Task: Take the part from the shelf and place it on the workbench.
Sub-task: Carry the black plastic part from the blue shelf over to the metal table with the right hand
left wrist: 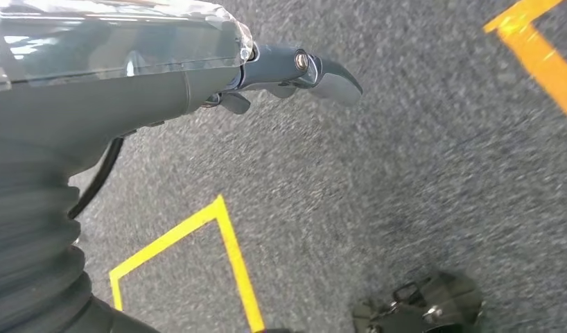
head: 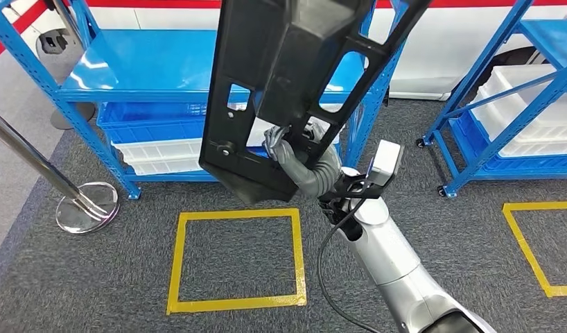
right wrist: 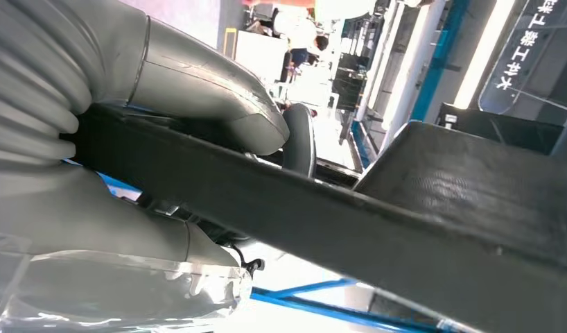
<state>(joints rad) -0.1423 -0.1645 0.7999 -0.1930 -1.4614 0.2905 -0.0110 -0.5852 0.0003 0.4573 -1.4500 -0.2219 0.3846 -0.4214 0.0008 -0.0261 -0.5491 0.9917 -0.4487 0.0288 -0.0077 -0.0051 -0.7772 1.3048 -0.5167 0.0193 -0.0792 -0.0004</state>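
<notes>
Rising steeply in the head view, the black part (head: 288, 90) runs its long axis from a lower end near the right hand (head: 284, 149) up and away to the right, past the top edge of the picture, its slotted flat face turned toward the camera. It hangs in the air in front of the blue shelf (head: 149, 76), above the grey carpet and just beyond the far right corner of the yellow floor square (head: 236, 257). The right arm reaches forward and up, wrist bent, and the right hand grips the part near its lower end; in the right wrist view the thumb (right wrist: 204, 90) presses over a black bar of it. The left hand (left wrist: 294, 73) hangs over the carpet, its fingers loosely curled, holding nothing.
</notes>
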